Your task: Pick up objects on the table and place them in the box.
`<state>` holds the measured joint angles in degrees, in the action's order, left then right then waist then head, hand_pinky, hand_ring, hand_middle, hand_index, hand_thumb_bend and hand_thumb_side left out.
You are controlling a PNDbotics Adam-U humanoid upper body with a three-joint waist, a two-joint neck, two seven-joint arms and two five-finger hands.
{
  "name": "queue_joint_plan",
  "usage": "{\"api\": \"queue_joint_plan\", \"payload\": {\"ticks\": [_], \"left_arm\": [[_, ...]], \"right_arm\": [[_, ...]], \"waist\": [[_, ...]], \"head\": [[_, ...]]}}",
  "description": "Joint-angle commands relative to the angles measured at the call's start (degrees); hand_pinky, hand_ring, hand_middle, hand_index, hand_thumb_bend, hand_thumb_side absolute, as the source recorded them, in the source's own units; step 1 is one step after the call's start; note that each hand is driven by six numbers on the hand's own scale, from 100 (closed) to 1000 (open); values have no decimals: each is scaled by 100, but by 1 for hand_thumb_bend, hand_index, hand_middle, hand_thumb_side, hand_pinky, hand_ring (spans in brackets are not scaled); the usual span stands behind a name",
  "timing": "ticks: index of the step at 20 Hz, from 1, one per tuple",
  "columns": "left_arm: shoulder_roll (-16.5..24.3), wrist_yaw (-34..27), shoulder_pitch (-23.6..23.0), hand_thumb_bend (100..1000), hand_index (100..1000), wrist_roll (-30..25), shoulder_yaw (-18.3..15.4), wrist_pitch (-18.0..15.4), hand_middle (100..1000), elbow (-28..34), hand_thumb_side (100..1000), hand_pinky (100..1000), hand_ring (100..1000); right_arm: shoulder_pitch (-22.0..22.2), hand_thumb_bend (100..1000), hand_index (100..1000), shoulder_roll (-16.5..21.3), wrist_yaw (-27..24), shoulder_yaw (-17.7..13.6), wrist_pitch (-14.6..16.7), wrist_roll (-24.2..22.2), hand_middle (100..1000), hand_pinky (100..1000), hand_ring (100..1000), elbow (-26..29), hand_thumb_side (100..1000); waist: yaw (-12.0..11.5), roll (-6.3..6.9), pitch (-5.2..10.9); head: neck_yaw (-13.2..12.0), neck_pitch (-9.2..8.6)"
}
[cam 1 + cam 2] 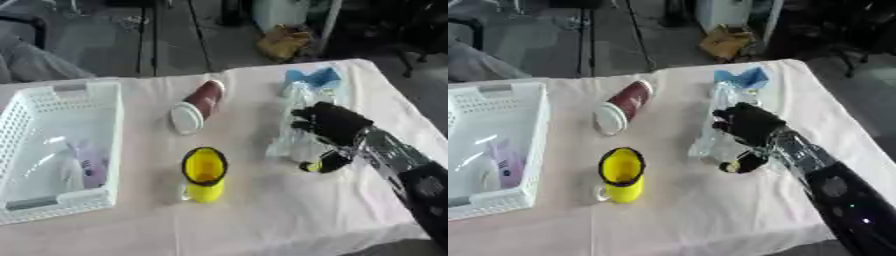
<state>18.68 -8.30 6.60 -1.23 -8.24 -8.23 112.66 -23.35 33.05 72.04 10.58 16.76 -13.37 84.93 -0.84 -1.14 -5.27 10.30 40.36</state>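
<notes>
A clear plastic bag (296, 125) with a blue thing at its far end lies lengthwise on the table's right side. My right hand (332, 126) hovers over its middle, fingers open and thumb low at the near side. A yellow mug (204, 174) stands upright in the middle near the front. A dark red cup with a white lid (198, 105) lies on its side behind the mug. The white slatted box (96, 145) sits at the left, holding a pale purple item (91, 165) and something clear. My left hand is out of sight.
A pink cloth (262, 220) covers the table; it runs on past the mug to the bottom of the view. The floor beyond the far edge holds a yellow bag (284, 42) and dark furniture.
</notes>
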Motion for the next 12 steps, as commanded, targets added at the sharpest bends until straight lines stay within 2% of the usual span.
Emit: {"api": "queue_joint_plan", "payload": {"ticks": [1,5,8,12], "left_arm": [[134,10,54,306,785,11,-16,-4,773,64,875,331,794],[136,12,56,306,785,15,-16,0,773,67,875,332,794],[136,14,56,306,785,19,-20,-1,773,71,874,332,793],[134,12,54,306,785,28,-24,-3,773,76,874,332,793]], "right_arm": [[-94,592,940,390,-738,-299,-208,-306,971,888,911,610,600],[26,596,942,471,-960,-503,-472,-541,973,888,912,732,612],[135,607,951,420,-998,-541,-554,-639,971,887,910,411,661],[181,616,958,282,-1098,-546,-596,-709,965,868,903,-165,679]], "waist": [[6,-8,71],[13,-26,79],[12,-19,76],[15,2,74]], "head": [[3,-49],[-2,-43],[-11,-60],[-19,-71]]}}
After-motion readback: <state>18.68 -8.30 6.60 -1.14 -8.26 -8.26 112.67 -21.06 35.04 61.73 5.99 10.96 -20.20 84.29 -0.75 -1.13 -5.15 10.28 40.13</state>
